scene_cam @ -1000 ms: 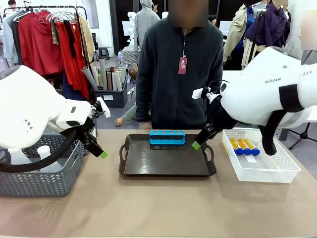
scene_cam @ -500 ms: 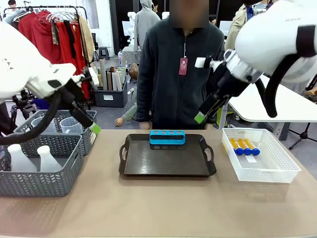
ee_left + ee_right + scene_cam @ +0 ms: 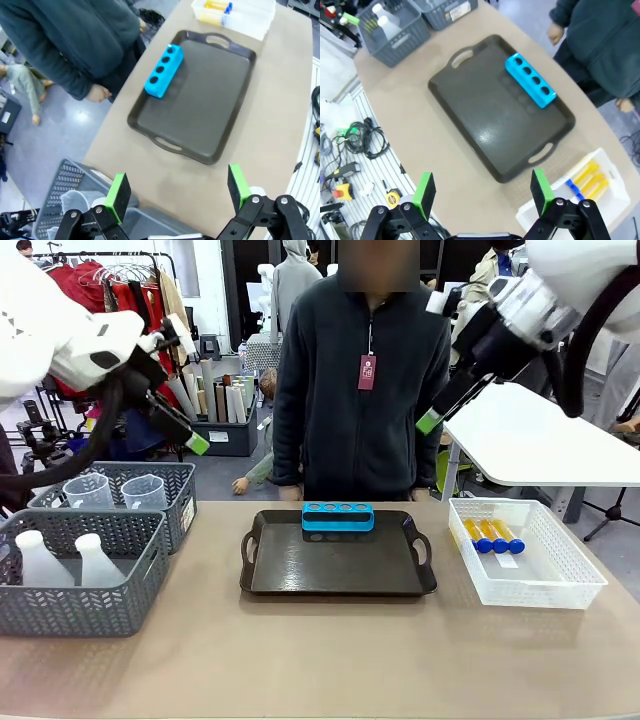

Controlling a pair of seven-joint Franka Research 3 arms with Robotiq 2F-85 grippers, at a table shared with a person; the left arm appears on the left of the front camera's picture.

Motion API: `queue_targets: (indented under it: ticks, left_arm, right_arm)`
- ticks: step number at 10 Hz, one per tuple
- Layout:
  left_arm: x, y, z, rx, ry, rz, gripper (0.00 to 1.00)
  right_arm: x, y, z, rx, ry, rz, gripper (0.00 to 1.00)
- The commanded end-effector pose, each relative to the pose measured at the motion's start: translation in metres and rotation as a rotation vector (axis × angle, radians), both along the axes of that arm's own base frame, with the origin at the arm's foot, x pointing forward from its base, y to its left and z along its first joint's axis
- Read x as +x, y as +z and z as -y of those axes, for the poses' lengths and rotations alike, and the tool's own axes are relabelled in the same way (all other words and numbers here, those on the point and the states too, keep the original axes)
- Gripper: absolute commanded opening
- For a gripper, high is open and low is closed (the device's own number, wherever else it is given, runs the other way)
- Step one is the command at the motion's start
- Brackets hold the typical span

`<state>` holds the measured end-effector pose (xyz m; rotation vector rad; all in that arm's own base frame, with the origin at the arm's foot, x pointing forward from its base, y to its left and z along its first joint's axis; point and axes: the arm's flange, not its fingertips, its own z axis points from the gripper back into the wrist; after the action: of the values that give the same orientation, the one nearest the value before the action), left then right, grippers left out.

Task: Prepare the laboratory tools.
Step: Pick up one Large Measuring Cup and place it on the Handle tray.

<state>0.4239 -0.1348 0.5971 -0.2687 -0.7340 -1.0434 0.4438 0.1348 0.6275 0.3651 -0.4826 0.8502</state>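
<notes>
**Front view: tools sit in baskets, both sets of fingers wide and high above**

Three yellow-amber tubes (image 3: 490, 534) with blue caps lie side by side in the white mesh basket (image 3: 560, 585) at the right of the table (image 3: 320, 660). On the left, two clear measuring beakers (image 3: 88, 490) stand in the farther grey basket (image 3: 182, 505). Two white translucent conical flasks (image 3: 92, 558) stand in the nearer grey basket (image 3: 100, 612). Between the baskets, a dark tray (image 3: 340, 570) carries a blue rack (image 3: 338, 516) at its far edge.

In the left wrist view, the left gripper (image 3: 178, 187) hangs well above the table. Its green pads are spread wide with nothing between them, and the beaker basket lies far below, by one pad. In the right wrist view, the right gripper (image 3: 482, 191) is equally wide and empty. The tubes lie well below, just beyond one of its pads.
</notes>
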Motion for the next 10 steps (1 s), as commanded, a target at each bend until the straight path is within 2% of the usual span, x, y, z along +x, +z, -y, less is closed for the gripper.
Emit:
queue_targets:
  ticks: [1, 6, 10]
  left_arm:
    - [0.014, 0.005, 0.002, -0.017, -0.044, 0.019, 1.00]
    - [0.025, 0.021, 0.015, -0.022, -0.071, 0.025, 1.00]
    - [0.022, 0.023, 0.009, -0.039, -0.068, 0.042, 1.00]
  right_arm:
    - [0.012, 0.006, 0.017, 0.043, 0.053, 0.026, 1.00]
    - [0.022, 0.007, 0.045, 0.083, 0.109, 0.078, 1.00]
    - [0.021, 0.014, 0.047, 0.102, 0.095, 0.118, 1.00]
